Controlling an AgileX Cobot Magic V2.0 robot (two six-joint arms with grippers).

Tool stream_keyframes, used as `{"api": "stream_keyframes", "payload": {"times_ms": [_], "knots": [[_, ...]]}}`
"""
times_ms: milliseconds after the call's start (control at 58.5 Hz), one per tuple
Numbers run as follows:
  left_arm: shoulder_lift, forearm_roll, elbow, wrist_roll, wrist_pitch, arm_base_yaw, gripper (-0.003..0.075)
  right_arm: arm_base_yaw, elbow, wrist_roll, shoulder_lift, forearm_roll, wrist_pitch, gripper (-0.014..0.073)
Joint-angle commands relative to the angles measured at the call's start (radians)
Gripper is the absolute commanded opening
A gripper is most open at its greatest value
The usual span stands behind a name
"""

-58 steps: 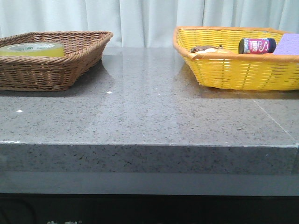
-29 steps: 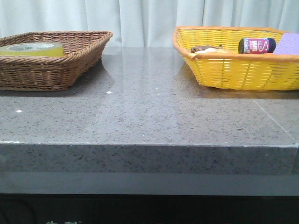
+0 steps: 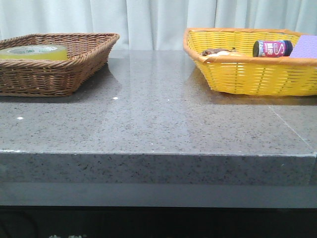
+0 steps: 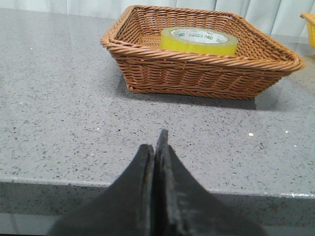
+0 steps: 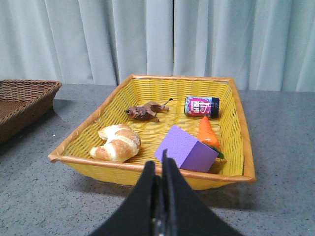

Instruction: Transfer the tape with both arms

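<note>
both claws are closed with fingers pressed together and hold nothing: the left gripper points toward a brown woven wicker basket, well short of it, and the right gripper hangs just before a yellow woven basket. the wide roll of translucent yellow packing tape lies flat inside the brown basket, untouched.

judged from this, the step in hand is the left arm's reach. to do it well, the fingers should spread before they cross the brown basket's near rim, then come down from above so one finger enters the roll's white core.

the front view shows no arms, only the two baskets well apart on the grey speckled stone table. only the right wrist view shows, beside the brown basket, all of the yellow basket's contents: a croissant, a purple block, a carrot, a purple-labelled can and a small brown animal figure.
</note>
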Motion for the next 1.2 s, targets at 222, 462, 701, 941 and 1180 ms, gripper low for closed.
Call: {"api": "stream_keyframes", "payload": {"times_ms": [222,462,701,941,1180], "knots": [[-0.017,-0.002,0.038,-0.012,-0.076,0.003,-0.0020,-0.001,-0.024,-0.003,0.014,0.004,-0.087,-0.0120],[-0.017,-0.002,0.038,-0.012,-0.076,0.003,-0.0020,-0.001,0.093,-0.003,0.010,0.003,-0.126,-0.0120],[-0.017,-0.002,0.038,-0.012,-0.076,0.003,-0.0020,-0.001,0.311,-0.003,-0.077,0.003,-0.218,-0.0120],[-0.017,-0.002,0.038,-0.012,-0.076,0.003,-0.0020,-0.001,0.416,-0.003,-0.159,0.003,-0.250,-0.0120],[-0.017,-0.002,0.038,-0.012,-0.076,0.003,-0.0020,-0.001,0.434,-0.002,-0.172,0.005,-0.246,-0.0120]]}}
